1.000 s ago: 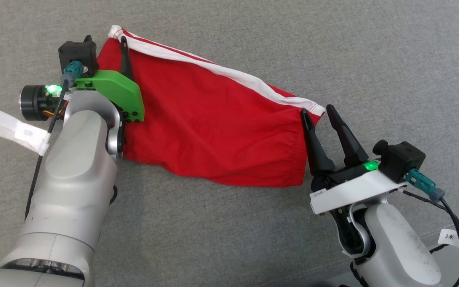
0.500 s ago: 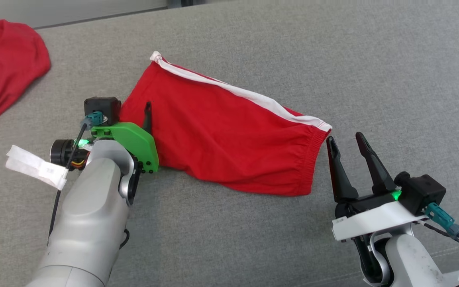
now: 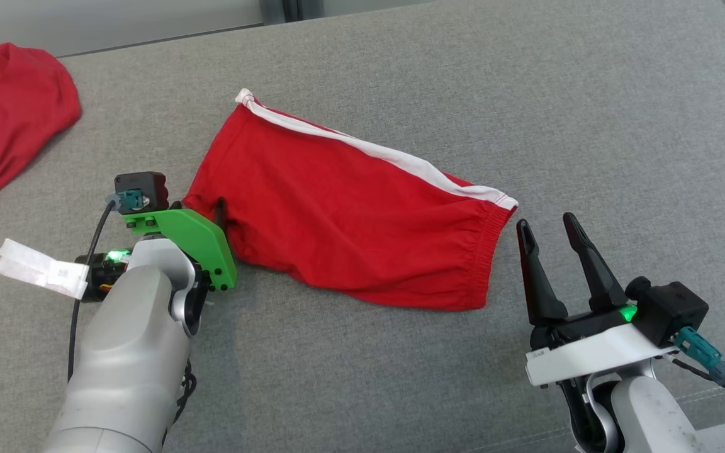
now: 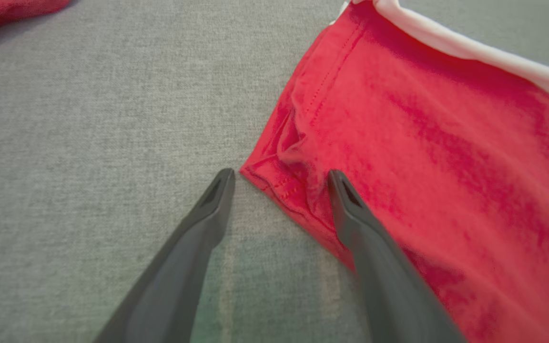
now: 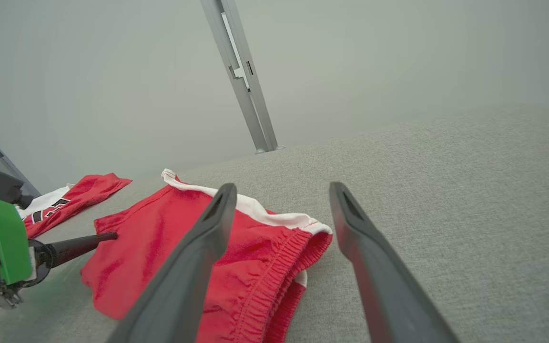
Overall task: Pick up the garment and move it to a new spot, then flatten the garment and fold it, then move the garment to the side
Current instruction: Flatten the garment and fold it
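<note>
Lying on a grey fabric surface [image 3: 589, 126], a pair of red shorts [image 3: 350, 220] with a white side stripe [image 3: 400, 160] stretches diagonally across the middle of the head view, between the robot's two arms. The shorts look folded in half and fairly flat.

The left gripper [image 4: 280, 175] sits low at the leg-hem corner [image 4: 274, 183]. Its two dark fingers are spread wide and grip nothing: one tip is over the red cloth, the other over bare grey surface just beside the hem. The right gripper [image 3: 546, 222] hovers just beside the elastic waistband [image 3: 488, 258] at the opposite end, apart from the cloth, its fingers also spread and empty. A second red garment [image 3: 10, 113] lies well apart at the far left.

Several things could go wrong from here:
- The left fingers straddle the hem, so closing there may pinch only the top layer, and lifting would then peel the fold open.
- The finger over the cloth could drag the corner, which already shows a small pucker [image 4: 289, 143], and bunch it further.
- The right gripper, closing where it hangs, would likely catch nothing.
- With only one end held, the shorts would dangle and unfold.
- A sideways move to the left risks landing them on the second garment.
</note>
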You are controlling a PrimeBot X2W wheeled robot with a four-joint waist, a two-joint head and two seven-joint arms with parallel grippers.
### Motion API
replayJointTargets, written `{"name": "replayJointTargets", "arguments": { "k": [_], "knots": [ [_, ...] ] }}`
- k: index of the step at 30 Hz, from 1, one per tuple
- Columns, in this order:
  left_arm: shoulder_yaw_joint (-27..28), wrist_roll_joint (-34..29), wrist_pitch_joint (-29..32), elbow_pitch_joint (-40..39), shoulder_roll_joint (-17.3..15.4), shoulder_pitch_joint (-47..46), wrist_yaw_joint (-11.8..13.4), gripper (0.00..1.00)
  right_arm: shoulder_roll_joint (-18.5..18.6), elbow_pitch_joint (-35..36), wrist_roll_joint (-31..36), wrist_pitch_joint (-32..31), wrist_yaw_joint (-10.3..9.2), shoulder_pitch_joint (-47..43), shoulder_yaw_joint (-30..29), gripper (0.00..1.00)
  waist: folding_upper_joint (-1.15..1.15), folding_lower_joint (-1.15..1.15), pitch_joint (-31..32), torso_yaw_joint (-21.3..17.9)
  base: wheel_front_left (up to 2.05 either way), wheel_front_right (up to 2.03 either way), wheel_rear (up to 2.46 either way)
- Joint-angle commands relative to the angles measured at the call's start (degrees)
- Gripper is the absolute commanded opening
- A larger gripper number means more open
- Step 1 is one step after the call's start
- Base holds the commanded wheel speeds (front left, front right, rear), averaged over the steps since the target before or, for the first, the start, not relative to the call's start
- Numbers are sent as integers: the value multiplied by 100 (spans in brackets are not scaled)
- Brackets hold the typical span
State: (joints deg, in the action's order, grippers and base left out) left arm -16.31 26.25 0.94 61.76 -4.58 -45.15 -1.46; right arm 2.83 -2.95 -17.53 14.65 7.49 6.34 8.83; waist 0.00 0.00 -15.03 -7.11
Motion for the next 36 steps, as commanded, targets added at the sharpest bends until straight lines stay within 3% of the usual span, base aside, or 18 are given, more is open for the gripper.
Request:
{"name": "replayJointTargets", "arguments": {
  "k": [1,7,8,9,17,24,36],
  "knots": [
    [34,58,21,16,-64,11,-15,100,11,22,-3,2,1,-6,-12,100,0,0,-49,-54,0,0,0],
    [34,88,179,118,-142,-118,35,100,11,9,-48,5,1,83,59,100,0,0,-127,-165,0,0,0],
    [26,88,198,129,-151,-133,38,56,11,6,-56,8,1,93,71,100,0,0,-134,-178,0,0,0],
    [13,91,217,138,-156,-155,10,0,11,0,-55,11,1,100,83,100,0,0,-140,-192,0,0,0],
    [-64,172,88,29,-123,54,-194,0,11,-70,-23,33,1,-21,-80,100,0,0,24,-75,0,0,0],
    [-35,319,-286,-346,-82,501,-263,0,12,-94,71,-15,1,-175,-325,100,0,0,341,326,0,0,0],
    [86,824,-749,-1695,117,2032,22,0,12,-230,67,-520,1,-407,-962,100,0,0,730,1075,0,0,0]
  ]
}}
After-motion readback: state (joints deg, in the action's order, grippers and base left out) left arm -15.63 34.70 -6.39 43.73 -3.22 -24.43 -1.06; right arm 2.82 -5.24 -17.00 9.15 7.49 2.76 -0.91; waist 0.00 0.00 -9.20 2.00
